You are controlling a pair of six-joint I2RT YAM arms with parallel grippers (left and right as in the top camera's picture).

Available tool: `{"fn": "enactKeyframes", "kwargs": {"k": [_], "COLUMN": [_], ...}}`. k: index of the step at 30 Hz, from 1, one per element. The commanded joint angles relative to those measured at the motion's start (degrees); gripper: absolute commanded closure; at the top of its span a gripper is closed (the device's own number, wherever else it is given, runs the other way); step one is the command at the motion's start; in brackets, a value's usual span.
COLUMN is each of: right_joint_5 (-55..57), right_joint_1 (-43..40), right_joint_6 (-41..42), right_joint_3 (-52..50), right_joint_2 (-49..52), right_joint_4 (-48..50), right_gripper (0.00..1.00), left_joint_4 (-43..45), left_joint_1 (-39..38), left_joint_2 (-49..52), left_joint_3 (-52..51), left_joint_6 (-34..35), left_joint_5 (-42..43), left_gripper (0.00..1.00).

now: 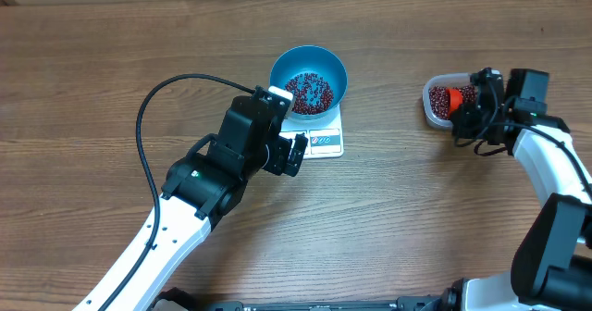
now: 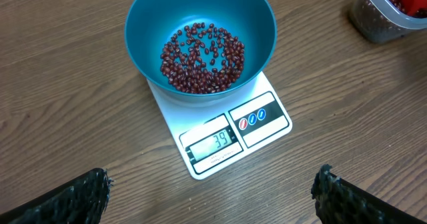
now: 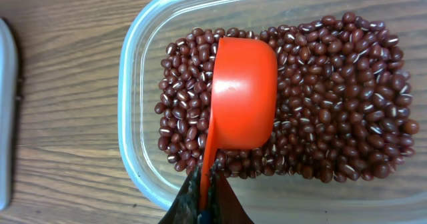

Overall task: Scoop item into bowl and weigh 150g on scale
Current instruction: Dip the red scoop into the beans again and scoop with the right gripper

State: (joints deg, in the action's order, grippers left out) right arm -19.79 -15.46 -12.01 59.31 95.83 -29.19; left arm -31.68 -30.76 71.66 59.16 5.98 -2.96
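The blue bowl [image 1: 309,80] [image 2: 200,24] stands on the white scale [image 1: 326,143] [image 2: 267,127] and holds a thin layer of red-brown beans [image 2: 202,57]. The scale's display [image 2: 215,143] reads 39. My left gripper [image 1: 289,128] [image 2: 212,183] hangs open just in front of the scale, with nothing between its fingers. At the right, my right gripper [image 1: 462,109] [image 3: 208,199] is shut on the handle of the orange scoop [image 1: 453,98] [image 3: 241,94]. The scoop lies in the heap of beans [image 3: 333,111] inside the clear tub [image 1: 437,107] [image 3: 133,124], its rounded back facing the camera.
A black cable [image 1: 153,107] loops from the left arm over the table's left half. The tub also shows at the far right edge of the left wrist view [image 2: 373,24]. Bare wooden table [image 1: 388,218] lies between scale and tub.
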Motion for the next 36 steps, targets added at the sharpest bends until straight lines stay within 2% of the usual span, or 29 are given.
{"fn": "enactKeyframes", "kwargs": {"k": [1,20,36], "right_joint_5": [-4.9,-12.9,-16.4], "right_joint_1": [-1.4,-2.3,-7.1], "right_joint_6": [-0.3,0.0,3.0], "right_joint_3": [-0.1,-0.1,-0.1], "right_joint_2": [3.0,3.3,3.3], "right_joint_4": [-1.4,-1.4,-2.2], "right_gripper": [0.96,0.96,0.96], "left_joint_4": [0.2,0.2,0.2], "left_joint_1": [0.0,0.0,0.0], "left_joint_2": [0.2,0.2,0.2], "left_joint_3": [0.0,0.0,0.0], "left_joint_6": [-0.7,-0.7,-0.7], "left_joint_5": [0.7,0.7,0.7], "left_gripper": [0.00,0.00,0.00]}}
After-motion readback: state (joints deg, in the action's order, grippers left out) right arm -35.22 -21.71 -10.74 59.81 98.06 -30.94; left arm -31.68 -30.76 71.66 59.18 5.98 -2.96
